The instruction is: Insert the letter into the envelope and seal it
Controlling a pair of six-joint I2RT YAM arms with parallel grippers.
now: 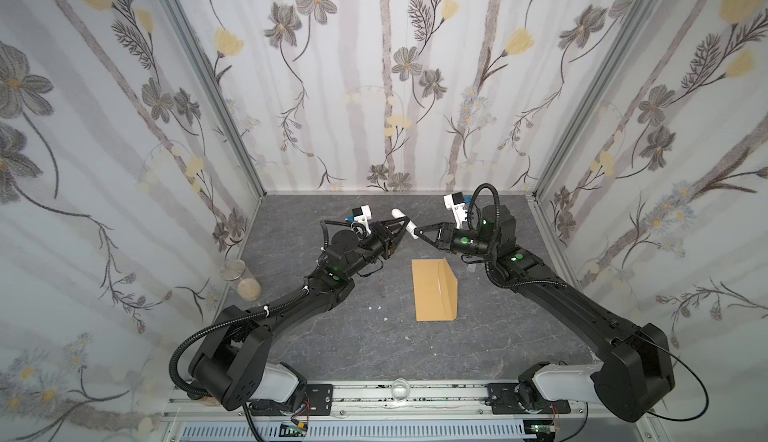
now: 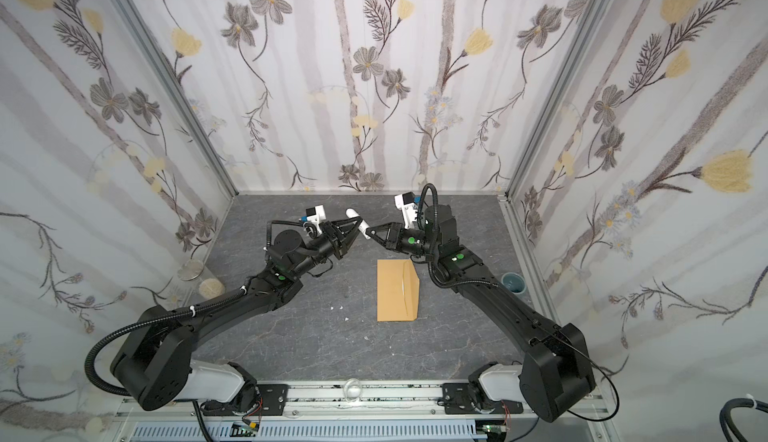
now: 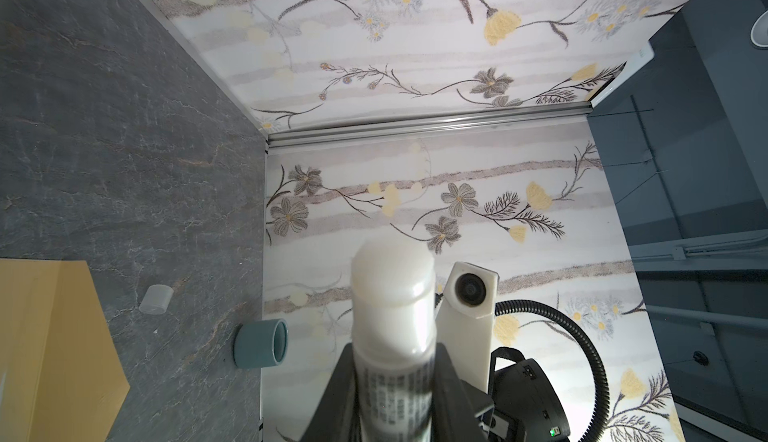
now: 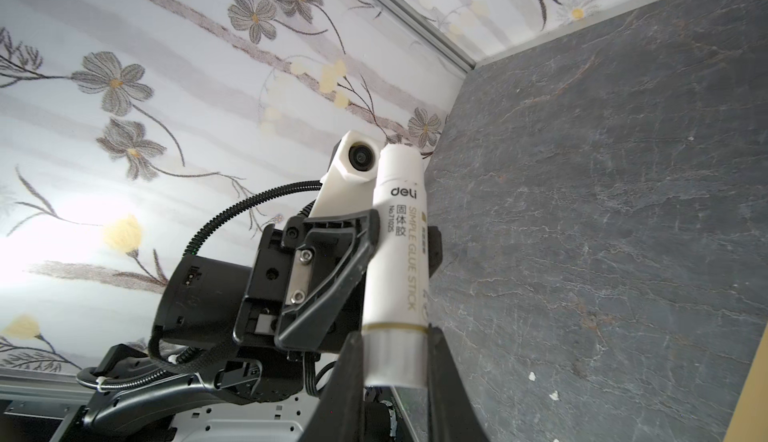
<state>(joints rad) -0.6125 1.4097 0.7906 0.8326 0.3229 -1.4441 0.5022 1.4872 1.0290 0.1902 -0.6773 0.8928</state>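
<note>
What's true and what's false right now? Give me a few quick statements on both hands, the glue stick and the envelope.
1. The left hand and the right hand both grip the glue stick. True.
2. The envelope lies on the table, touched by neither hand. True.
3. The glue stick rests on the table. False: it is held up off it.
4. The teal cup stands on the envelope. False: it sits apart, by the right wall.

One left tool, one right tool, one glue stick between them; beneath them one envelope, one clear cap, one teal cup.
</note>
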